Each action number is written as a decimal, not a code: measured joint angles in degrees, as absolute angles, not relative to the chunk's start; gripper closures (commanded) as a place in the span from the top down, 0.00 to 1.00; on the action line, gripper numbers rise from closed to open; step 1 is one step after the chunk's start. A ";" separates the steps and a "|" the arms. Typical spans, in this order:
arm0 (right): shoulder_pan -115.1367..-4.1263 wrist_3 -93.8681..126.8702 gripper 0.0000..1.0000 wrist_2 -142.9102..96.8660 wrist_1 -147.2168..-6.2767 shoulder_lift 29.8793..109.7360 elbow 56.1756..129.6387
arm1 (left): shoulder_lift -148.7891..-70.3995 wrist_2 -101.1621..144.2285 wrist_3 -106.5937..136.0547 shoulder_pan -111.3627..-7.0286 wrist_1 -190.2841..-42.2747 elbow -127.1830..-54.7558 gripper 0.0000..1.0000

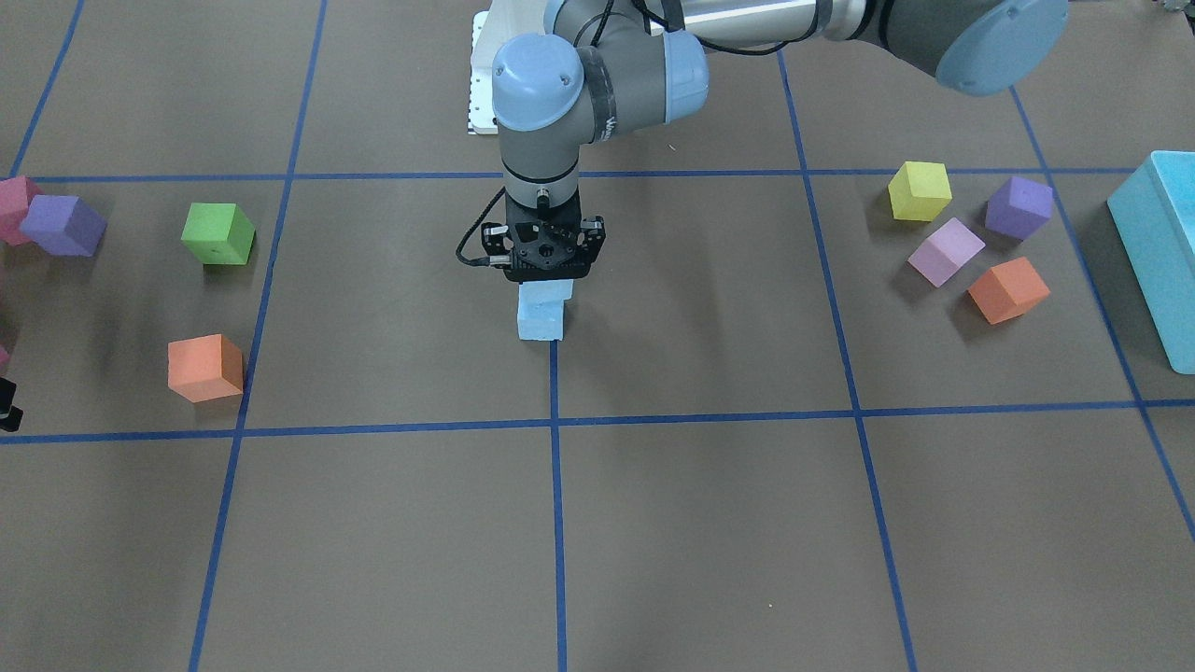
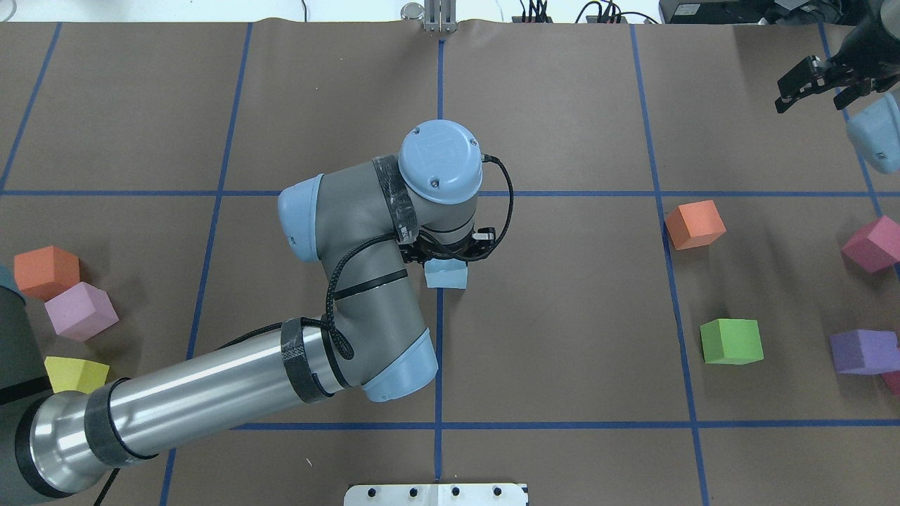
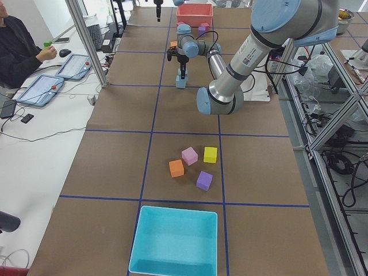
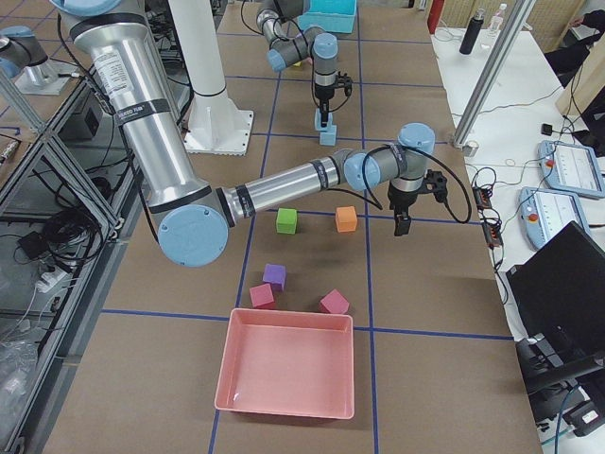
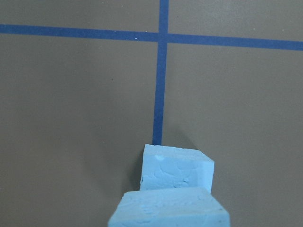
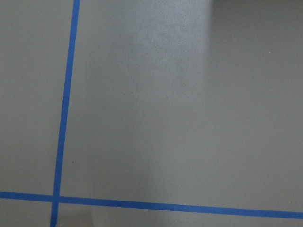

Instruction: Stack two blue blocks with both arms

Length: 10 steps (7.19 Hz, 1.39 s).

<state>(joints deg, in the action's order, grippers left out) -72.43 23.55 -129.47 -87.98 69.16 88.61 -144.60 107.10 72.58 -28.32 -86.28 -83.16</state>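
Two pale blue blocks are at the table's centre, over a blue tape line. The lower blue block [image 1: 541, 323] rests on the table. The upper blue block [image 1: 545, 291] is held just above it, a little off-square; both show in the left wrist view, upper [image 5: 170, 208] and lower [image 5: 177, 168]. My left gripper [image 1: 542, 276] points straight down and is shut on the upper block; it also shows in the overhead view [image 2: 446, 256]. My right gripper [image 2: 815, 91] hangs empty and open above bare table at the far right, well away from the blocks [image 4: 401, 225].
Green [image 1: 218, 233], orange [image 1: 205, 368], purple [image 1: 63, 225] and pink [image 1: 14, 207] cubes lie on my right side. Yellow [image 1: 920, 190], purple [image 1: 1019, 207], lilac [image 1: 946, 251] and orange [image 1: 1008, 290] cubes lie on my left, by a turquoise box [image 1: 1162, 252]. A pink bin [image 4: 288, 364] stands at the right end.
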 measured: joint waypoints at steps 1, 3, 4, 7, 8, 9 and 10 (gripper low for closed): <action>-72.42 23.55 1.00 -129.46 -87.98 69.17 88.60 | -144.78 107.04 72.47 -28.39 -86.36 -82.98 0.46; -72.42 23.61 1.00 -129.46 -87.98 69.17 88.64 | -145.16 106.97 72.39 -28.83 -86.45 -82.59 0.63; -72.42 23.63 1.00 -129.46 -87.98 69.17 88.67 | -145.30 106.97 72.40 -28.94 -86.49 -82.30 0.79; -72.42 23.70 1.00 -129.46 -87.98 69.17 88.68 | -145.61 106.98 72.61 -28.97 -86.57 -82.12 0.98; -72.42 23.69 1.00 -129.46 -87.98 69.17 88.68 | -145.67 107.02 72.58 -29.03 -86.53 -82.23 0.98; -72.42 23.71 1.00 -129.46 -87.98 69.17 88.68 | -145.73 107.33 72.22 -30.11 -86.29 -82.95 0.98; -72.42 23.74 1.00 -129.48 -87.98 69.26 88.68 | -145.69 109.11 70.47 -33.46 -85.72 -84.25 0.98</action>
<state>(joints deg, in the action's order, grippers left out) -72.42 23.74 -129.48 -87.98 69.26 88.68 -145.69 109.11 70.47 -33.46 -85.72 -84.25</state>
